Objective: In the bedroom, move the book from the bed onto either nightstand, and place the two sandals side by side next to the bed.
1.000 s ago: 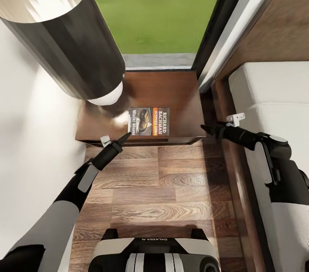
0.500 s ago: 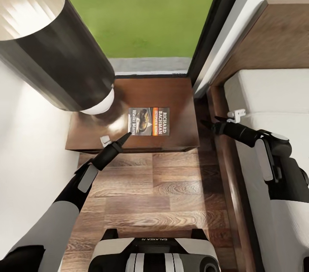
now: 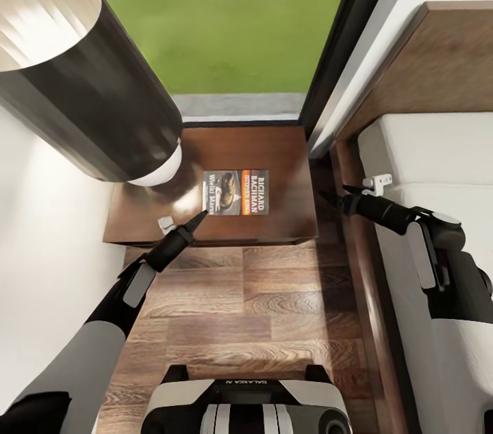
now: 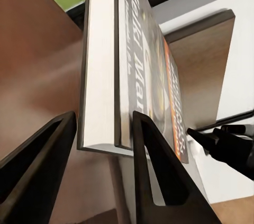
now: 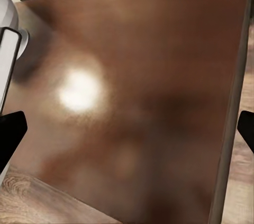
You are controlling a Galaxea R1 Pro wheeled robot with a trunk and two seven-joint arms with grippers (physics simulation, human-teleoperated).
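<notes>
Book [image 3: 235, 192] is held above nightstand [image 3: 287, 153] beside bed [image 3: 424, 146]; that step isn't done yet. Left gripper [image 3: 183, 225] clamped on book edge. Right gripper [image 3: 356, 198] spread, empty. Sandals unplaced.

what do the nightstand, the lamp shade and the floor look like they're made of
Nightstand: reddish-brown wood, glossy finish, judging by the bright glare on its top. Lamp shade: dark cylinder with fine vertical streaks and a pale lining, probably fabric or brushed metal. Floor: brown planks with visible grain, wood or laminate.
</notes>
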